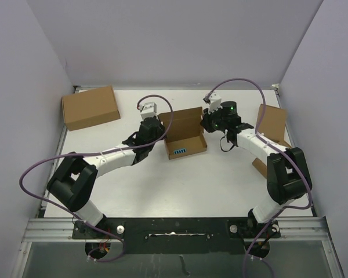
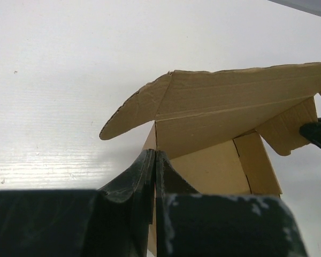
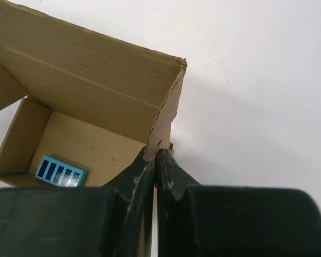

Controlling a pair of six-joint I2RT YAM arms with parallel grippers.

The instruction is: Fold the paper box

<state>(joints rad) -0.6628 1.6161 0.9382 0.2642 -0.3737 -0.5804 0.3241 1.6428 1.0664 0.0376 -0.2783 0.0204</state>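
The paper box [image 1: 184, 134] is half-folded: an open brown tray with its lid standing up at the back, mid-table. A blue label [image 1: 179, 152] lies on its floor, also in the right wrist view [image 3: 60, 171]. My left gripper [image 1: 155, 128] is shut on the lid's left side flap, with a rounded flap [image 2: 129, 110] above it. My right gripper [image 1: 209, 124] is shut on the right side flap [image 3: 163, 120]. The right gripper's finger [image 2: 319, 134] shows at the far edge of the left wrist view.
A closed brown carton [image 1: 90, 107] lies at the far left of the white table [image 1: 180, 185]. Further brown cardboard [image 1: 271, 126] lies at the right, behind my right arm. Grey walls enclose the table on three sides.
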